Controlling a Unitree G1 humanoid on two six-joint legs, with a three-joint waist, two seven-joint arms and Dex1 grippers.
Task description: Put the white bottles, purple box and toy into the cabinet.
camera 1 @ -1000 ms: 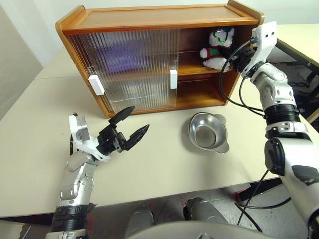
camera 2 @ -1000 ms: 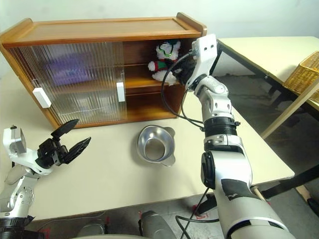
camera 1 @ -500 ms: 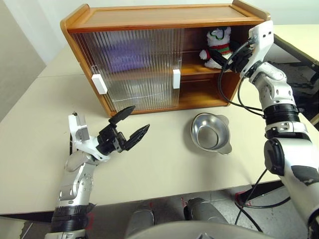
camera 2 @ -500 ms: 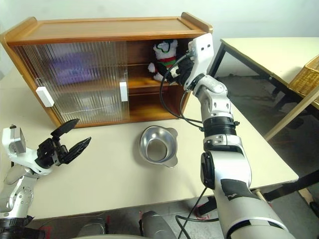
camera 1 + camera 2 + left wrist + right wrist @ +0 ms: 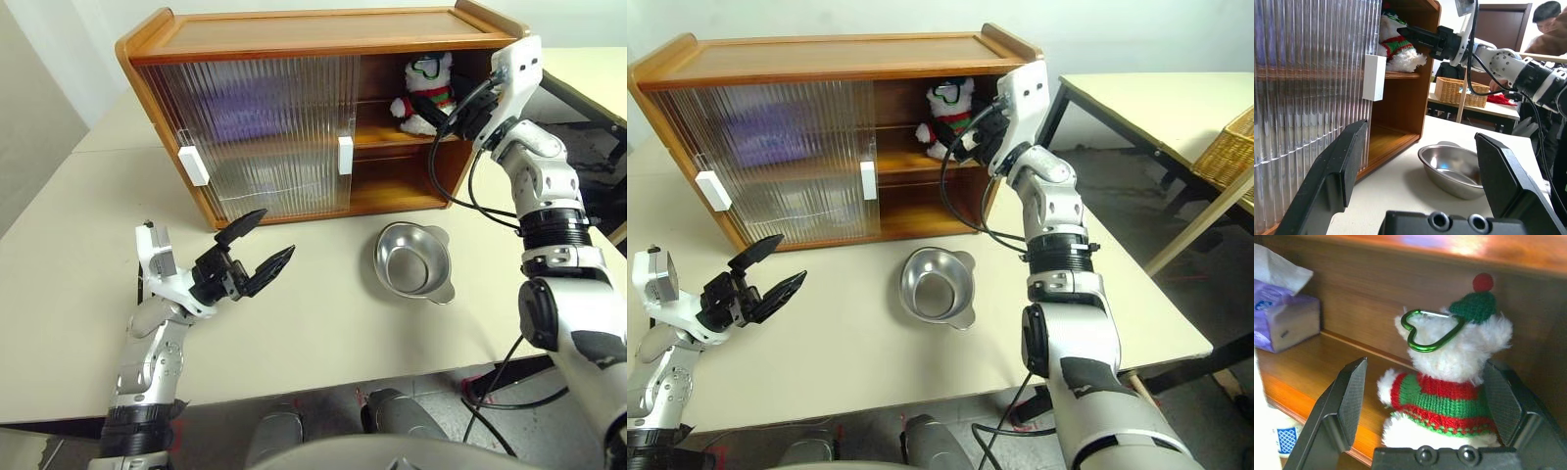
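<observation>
The toy [image 5: 428, 90] sits on the cabinet [image 5: 294, 34] shelf upper right, right gripper [image 5: 1422, 399] wide open and empty around it, nothing left on the worktop [image 5: 323, 304] but a steel bowl [image 5: 412, 262].

Left gripper [image 5: 253, 249] low, jaws spread; right gripper [image 5: 453, 115] raised forward, jaws spread.

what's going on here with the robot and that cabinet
A humanoid robot is reaching into a wooden cabinet on a table. Its right hand is open at the upper shelf, its fingers on either side of a plush toy that sits upright there. The purple box sits on the same shelf, further in behind the ribbed sliding doors. The left hand hovers open over the table, holding nothing. A steel bowl sits on the table in front of the cabinet.
</observation>
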